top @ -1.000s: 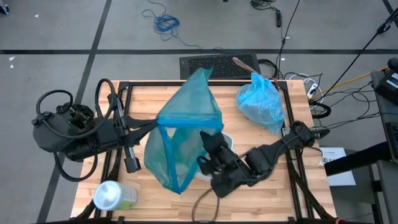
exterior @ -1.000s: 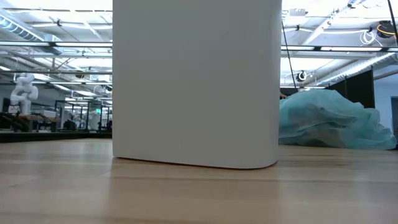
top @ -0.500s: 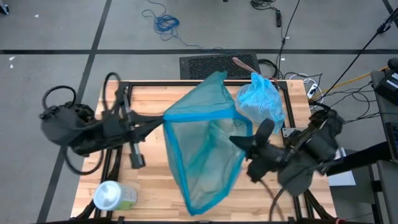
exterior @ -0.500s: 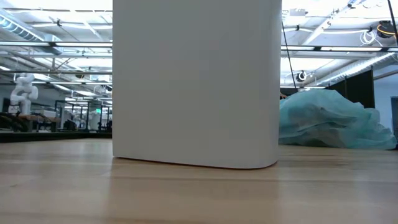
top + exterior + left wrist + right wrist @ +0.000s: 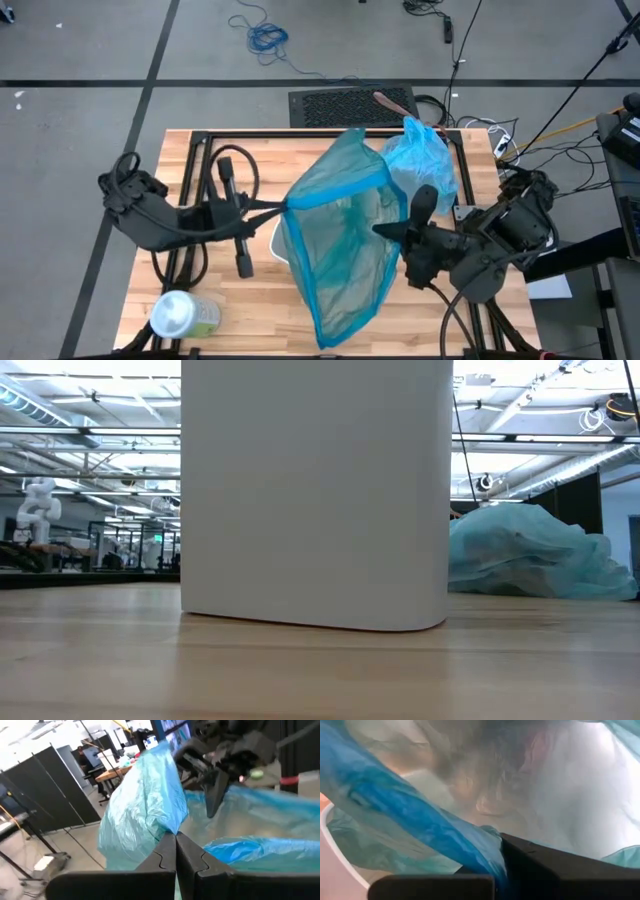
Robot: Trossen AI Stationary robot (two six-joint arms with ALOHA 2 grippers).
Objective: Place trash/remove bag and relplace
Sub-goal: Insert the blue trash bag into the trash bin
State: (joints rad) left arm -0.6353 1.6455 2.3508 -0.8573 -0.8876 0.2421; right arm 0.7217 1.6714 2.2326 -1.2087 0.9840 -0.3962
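A teal-blue translucent bag (image 5: 340,245) hangs spread above the white bin (image 5: 315,490), whose rim (image 5: 277,243) shows under it. My left gripper (image 5: 285,206) is shut on the bag's left side, and my right gripper (image 5: 385,230) is shut on its right side. A second, light-blue bag (image 5: 418,160) lies bunched and filled on the table's far right part. No loose trash is in view. My left gripper pinches the bag's rim (image 5: 167,827) between its two fingertips, coming level from the table's left. The plastic fans out from the fingertips, clear of the table. My right gripper pinches a gathered fold of the bright-blue rim (image 5: 470,852) between its fingers, coming from the table's right and slanting slightly down. The bag hangs below and beyond the fingers.
A pale-green container with a white lid (image 5: 182,316) stands at the table's near left corner. The table's black frame rails (image 5: 195,150) run along its left and far sides. Cables and a floor grate (image 5: 350,103) lie beyond the far edge.
My right gripper has swung up and toward the table's right edge, rolling as it went and keeping hold of the bag's rim. My left gripper has moved toward the table's middle. The bag has been spread out between them, and its mouth is wider.
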